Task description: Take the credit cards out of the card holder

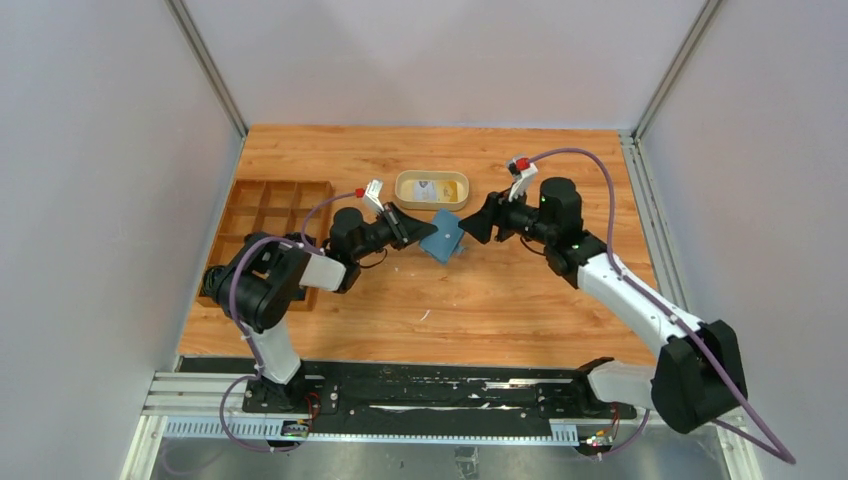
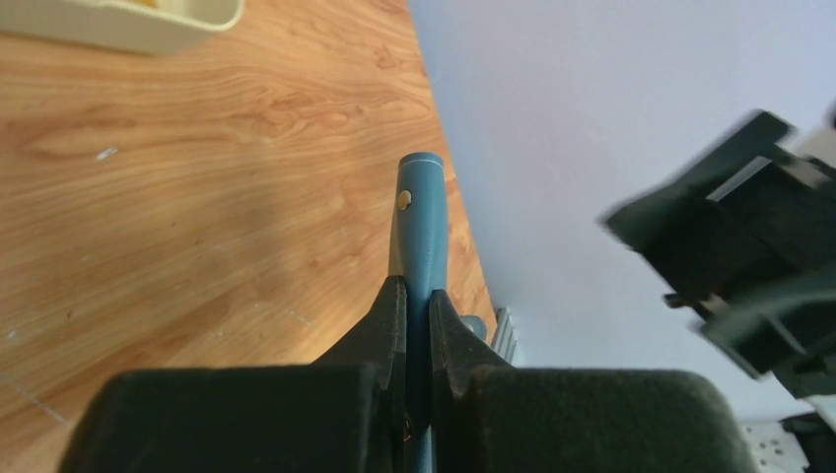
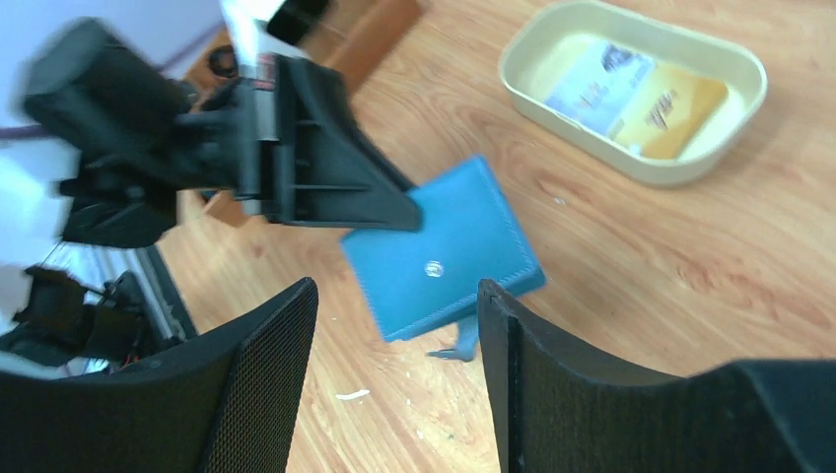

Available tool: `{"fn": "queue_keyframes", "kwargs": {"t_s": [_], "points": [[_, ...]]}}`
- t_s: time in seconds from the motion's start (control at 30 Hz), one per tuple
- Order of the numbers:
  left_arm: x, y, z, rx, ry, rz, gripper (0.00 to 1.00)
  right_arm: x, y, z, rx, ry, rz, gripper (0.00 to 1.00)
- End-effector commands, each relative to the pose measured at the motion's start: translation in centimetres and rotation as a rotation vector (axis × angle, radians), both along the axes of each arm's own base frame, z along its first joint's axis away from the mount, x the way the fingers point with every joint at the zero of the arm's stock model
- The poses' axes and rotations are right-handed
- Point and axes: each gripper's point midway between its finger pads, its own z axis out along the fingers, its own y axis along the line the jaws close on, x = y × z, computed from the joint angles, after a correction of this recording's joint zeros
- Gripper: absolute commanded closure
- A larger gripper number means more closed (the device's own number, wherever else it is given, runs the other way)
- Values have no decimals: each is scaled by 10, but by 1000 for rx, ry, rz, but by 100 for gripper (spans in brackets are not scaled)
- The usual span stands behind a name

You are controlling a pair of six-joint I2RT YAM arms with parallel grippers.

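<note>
Teal card holder (image 1: 442, 236) on edge, pointing out from clamping left fingers (image 2: 390, 325) | right fingers (image 3: 258, 394) spread, empty

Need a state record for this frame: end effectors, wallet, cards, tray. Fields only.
left end effector: shut on the card holder's edge
right end effector: open, facing the card holder, not touching it
card holder: folded, held off the table between the arms
credit cards: two lying in the tray, one pale, one yellow
tray: on the table behind the card holder
compartment box: left side of the table, nothing touching it
</note>
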Motion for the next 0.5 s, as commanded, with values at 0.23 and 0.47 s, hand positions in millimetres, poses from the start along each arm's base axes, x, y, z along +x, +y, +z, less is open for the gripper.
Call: {"fn": "queue_keyframes", "kwargs": {"t_s": [0.23, 0.47], "points": [[1, 0, 24, 3, -100, 27, 100, 30, 16, -65, -42, 221, -205, 37], [-2, 0, 42, -96, -102, 19, 100, 26, 12, -83, -7, 220, -208, 37]]}}
